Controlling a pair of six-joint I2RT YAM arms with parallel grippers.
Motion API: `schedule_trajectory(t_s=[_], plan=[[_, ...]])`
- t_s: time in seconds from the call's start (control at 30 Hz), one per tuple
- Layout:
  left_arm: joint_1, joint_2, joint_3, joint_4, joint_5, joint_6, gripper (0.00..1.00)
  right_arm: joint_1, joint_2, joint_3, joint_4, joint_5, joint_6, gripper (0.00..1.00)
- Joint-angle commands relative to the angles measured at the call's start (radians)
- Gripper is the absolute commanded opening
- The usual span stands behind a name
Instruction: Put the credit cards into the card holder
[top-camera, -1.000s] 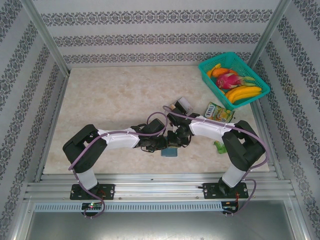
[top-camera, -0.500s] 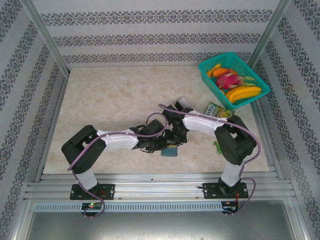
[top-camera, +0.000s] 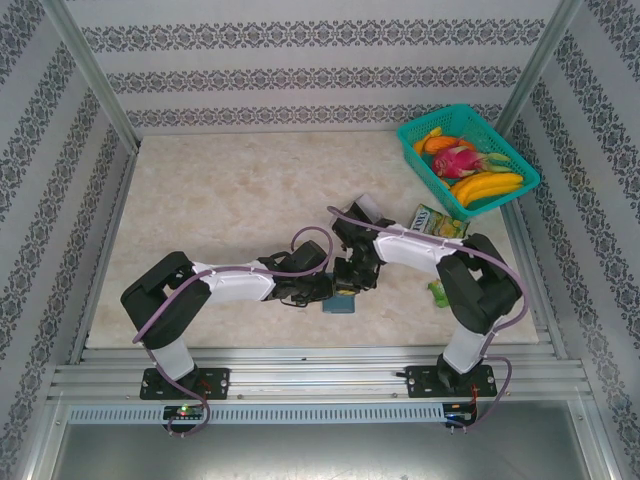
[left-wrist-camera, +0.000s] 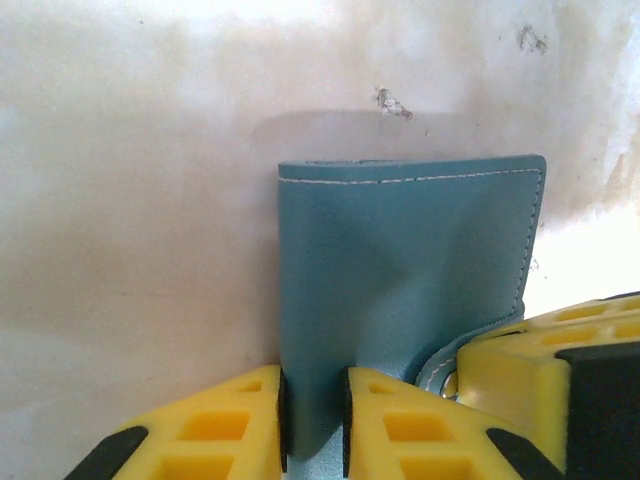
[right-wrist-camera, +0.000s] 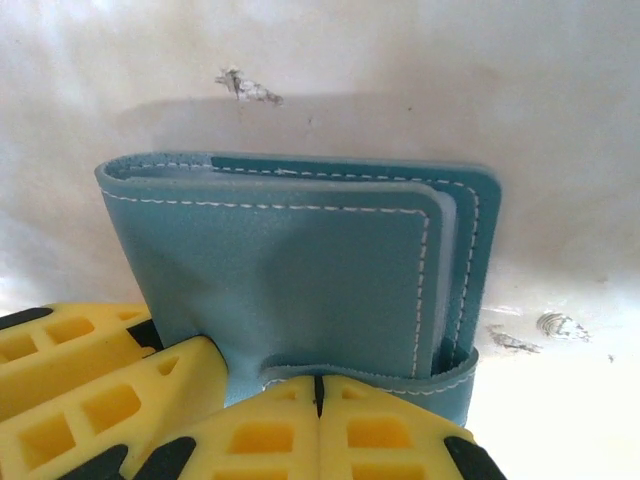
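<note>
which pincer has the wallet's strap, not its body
The right pincer: its closed jaws pinch the strap of the card holder, while the left pincer clamps the body's edge.

Top camera looks down from behind; both wrist cameras closely face the card holder (left-wrist-camera: 400, 290).

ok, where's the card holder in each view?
Top external: card holder is a small teal patch at the near centre of the table.
Left wrist: card holder at centre, its lower left edge pinched by the left gripper.
Right wrist: card holder at centre, above the right gripper.
Shared landmark: its strap, in both wrist views.
</note>
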Motion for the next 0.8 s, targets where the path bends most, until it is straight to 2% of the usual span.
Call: schedule_trajectory(t_s=[0.0,0.2,0.37,0.5,0.63,0.77], plan=[[-0.035,0.027,-0.032,-0.018,0.008,-0.006,0.22,-0.042,0.070,-0.132,0.185,0.196,0.074,0.02],[-0.035,0.035,-0.031,-0.009,0.011,-0.014,0.22,-0.019,-0.018,-0.239,0.324,0.246,0.229,0.03],[-0.036,0.039,-0.034,-0.005,0.012,-0.015,0.22,0.035,0.047,-0.116,0.133,0.351,0.173,0.05],[-0.034,0.036,-0.037,0.000,0.012,-0.015,0.21,0.069,0.103,-0.073,0.060,0.443,0.169,0.05],[-0.035,0.039,-0.043,0.009,0.017,-0.019,0.21,0.070,0.205,-0.008,-0.005,0.464,0.134,0.04],[-0.035,0.031,-0.050,0.012,0.011,-0.019,0.21,0.039,0.214,-0.043,0.074,0.327,0.109,0.03]])
